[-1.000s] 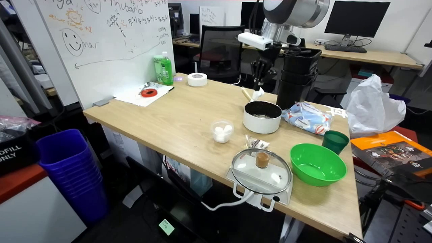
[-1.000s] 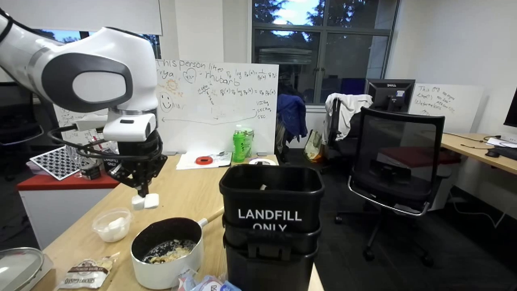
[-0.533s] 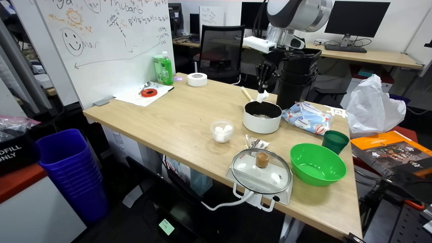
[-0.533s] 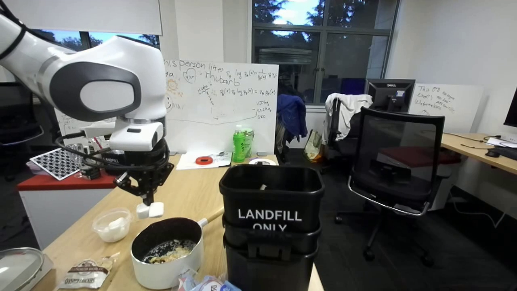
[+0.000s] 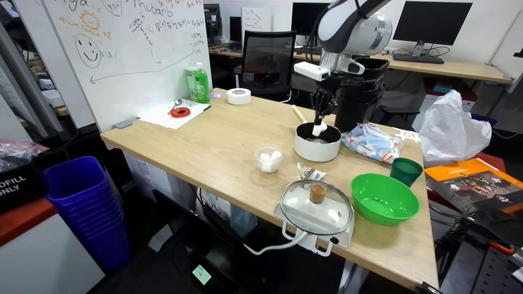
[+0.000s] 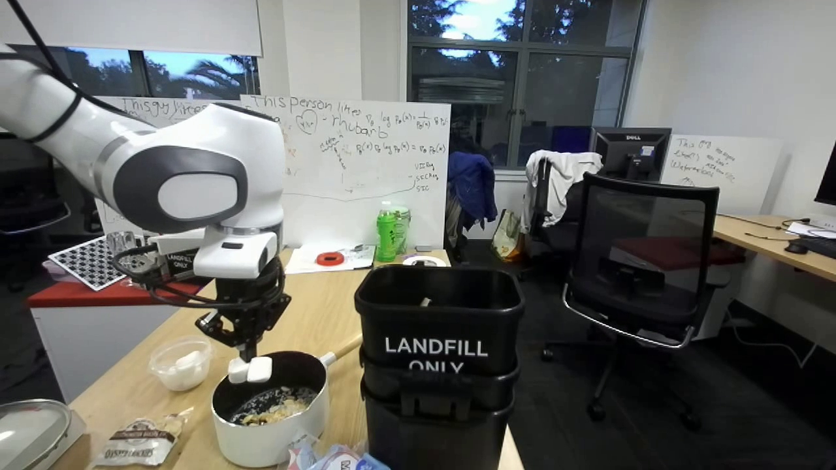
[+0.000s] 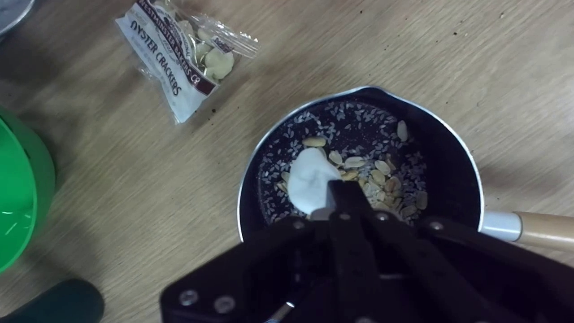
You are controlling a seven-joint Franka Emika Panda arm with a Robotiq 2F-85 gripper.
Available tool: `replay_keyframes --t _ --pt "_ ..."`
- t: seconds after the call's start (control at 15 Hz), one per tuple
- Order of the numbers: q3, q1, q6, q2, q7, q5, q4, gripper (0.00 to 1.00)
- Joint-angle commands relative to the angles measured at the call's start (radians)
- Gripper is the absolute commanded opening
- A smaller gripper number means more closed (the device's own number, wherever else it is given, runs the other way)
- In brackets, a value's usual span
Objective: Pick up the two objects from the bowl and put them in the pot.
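Gripper point(image 6: 247, 357) pinching 2 white lumps point(image 6: 260, 370) over pot point(image 6: 268, 444); can't tell if dipped inside. Small bowl point(image 6: 168, 357) w/ more lumps point(image 6: 191, 360) near pot's 10 o'clock in an ext. view. Wrist view: pale bits point(image 7: 382, 167) inside pot, cracker bag point(image 7: 175, 58) at 10 o'clock from pot, green bowl point(image 7: 42, 161) at 9, handle point(image 7: 547, 229) betw. 3 & 4.

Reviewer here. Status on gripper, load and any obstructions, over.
Gripper shut on what look like two white pieces. At the mouth of the pot, not yet released. Nothing seen blocking the drop.
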Motion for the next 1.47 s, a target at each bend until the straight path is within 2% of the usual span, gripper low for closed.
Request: replay_keyframes --t 0.0,0.27,0.33,0.4,0.73,1.07,1.27,1.4 --pt "-0.005 -0.002 -0.024 0.049 0.03 -0.013 0.061 0.0" --pt "-0.008 0.002 -0.041 0.088 0.052 -0.028 0.109 0.0" --pt "-0.007 0.002 -0.045 0.094 0.055 -0.029 0.117 0.19" --pt "-0.006 0.001 -0.047 0.099 0.057 -0.029 0.125 0.29" --pt "-0.012 0.007 -0.043 0.099 0.081 -0.054 0.132 0.62" --pt "0.007 0.008 -0.025 0.077 0.051 -0.048 0.115 0.97" --pt "0.04 0.007 0.01 0.053 -0.036 -0.041 0.088 1.0" --pt "0.064 0.013 0.026 0.026 -0.139 -0.051 0.059 1.0"
